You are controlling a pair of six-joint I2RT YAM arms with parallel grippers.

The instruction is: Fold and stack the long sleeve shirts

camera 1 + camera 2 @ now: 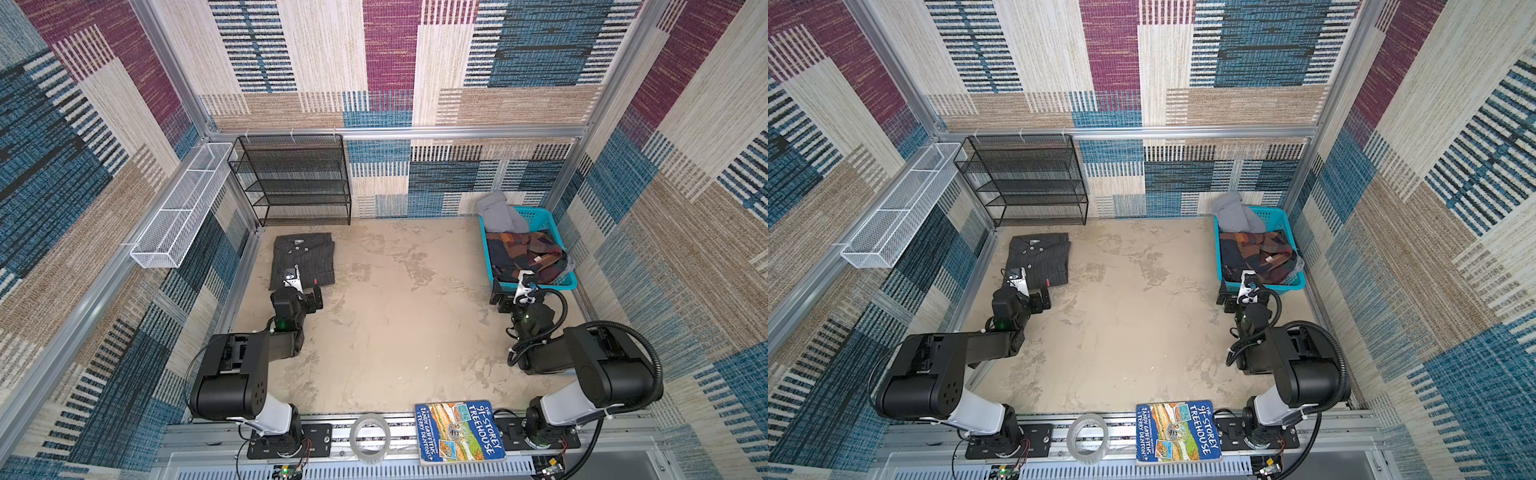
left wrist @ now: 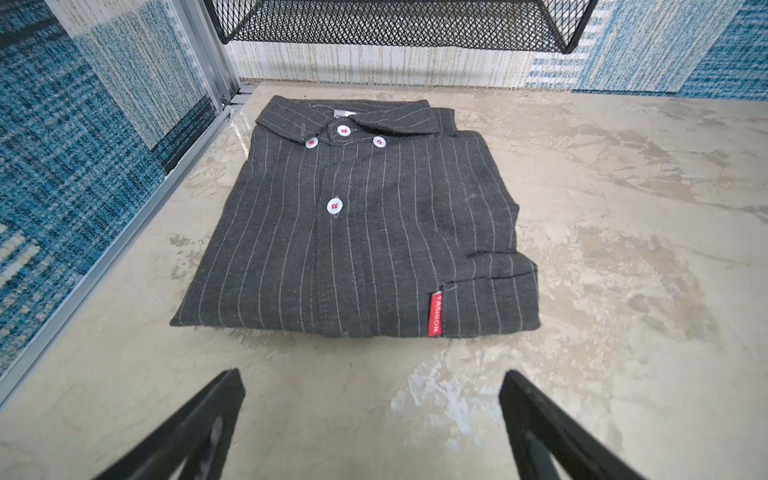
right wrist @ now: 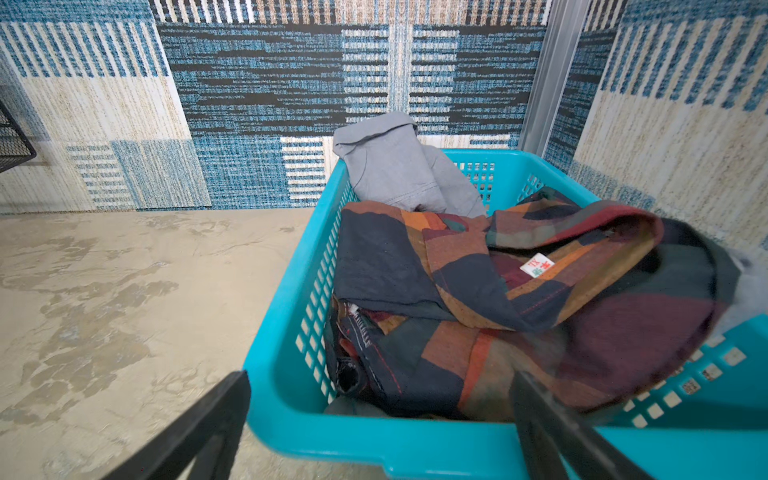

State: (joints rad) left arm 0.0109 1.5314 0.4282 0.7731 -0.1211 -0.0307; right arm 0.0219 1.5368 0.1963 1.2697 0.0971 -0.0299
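A charcoal pinstriped long sleeve shirt (image 1: 303,259) (image 1: 1040,259) (image 2: 361,232) lies folded on the table at the back left, collar away from me, buttons up. My left gripper (image 1: 301,286) (image 2: 372,378) hovers just in front of its near edge, open and holding nothing. A teal basket (image 1: 536,286) (image 3: 374,444) at the back right holds a crumpled patchwork shirt (image 1: 528,253) (image 3: 519,299) and a grey garment (image 1: 498,214) (image 3: 399,170) draped over its far rim. My right gripper (image 1: 513,286) (image 3: 380,378) is open at the basket's near left corner, with nothing between its fingers.
A black mesh shelf rack (image 1: 295,183) stands at the back wall behind the folded shirt. A white wire tray (image 1: 183,208) hangs on the left wall. A book (image 1: 459,432) and a tape roll (image 1: 370,434) rest on the front rail.
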